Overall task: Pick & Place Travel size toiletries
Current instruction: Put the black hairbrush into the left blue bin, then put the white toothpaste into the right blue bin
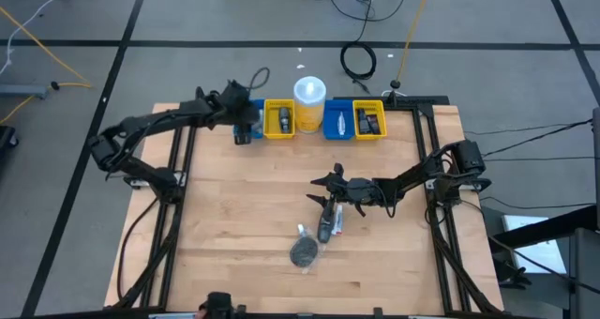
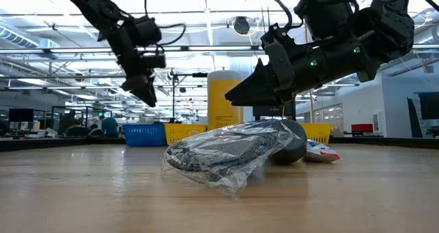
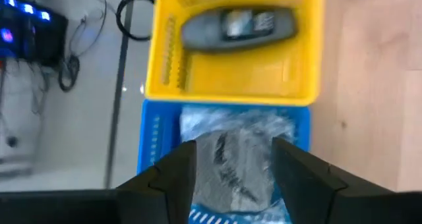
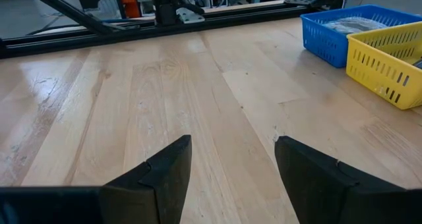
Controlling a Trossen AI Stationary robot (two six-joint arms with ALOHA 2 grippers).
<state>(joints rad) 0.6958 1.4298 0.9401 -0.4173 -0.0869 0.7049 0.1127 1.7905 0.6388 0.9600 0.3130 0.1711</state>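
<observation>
A round dark grey disc in clear wrap point(image 1: 303, 253) point(image 2: 226, 151) lies flat on the wood table near its front. Just behind it lie a small dark bottle point(image 1: 325, 227) point(image 2: 291, 144) and a white-silver tube point(image 1: 336, 223) point(image 2: 320, 151). My right gripper point(image 1: 323, 189) point(image 2: 240, 92) point(image 4: 232, 165) hovers open above the bare table, just beyond these items. My left gripper point(image 1: 244, 124) point(image 2: 147, 96) point(image 3: 234, 165) hangs open over the far-left blue bin point(image 3: 150, 141), where another wrapped disc point(image 3: 231, 161) lies. The yellow bin point(image 3: 231, 76) beside it holds a dark bottle point(image 3: 237, 26).
Along the far edge stand a yellow bin point(image 1: 279, 119), a tall white-lidded yellow cup point(image 1: 309, 92) point(image 2: 224, 99), a blue bin point(image 1: 339, 122) and another yellow bin point(image 1: 369, 119). Bare wood spreads across the table's left and near parts point(image 1: 234, 235). Black rails point(image 1: 178, 197) run along both sides.
</observation>
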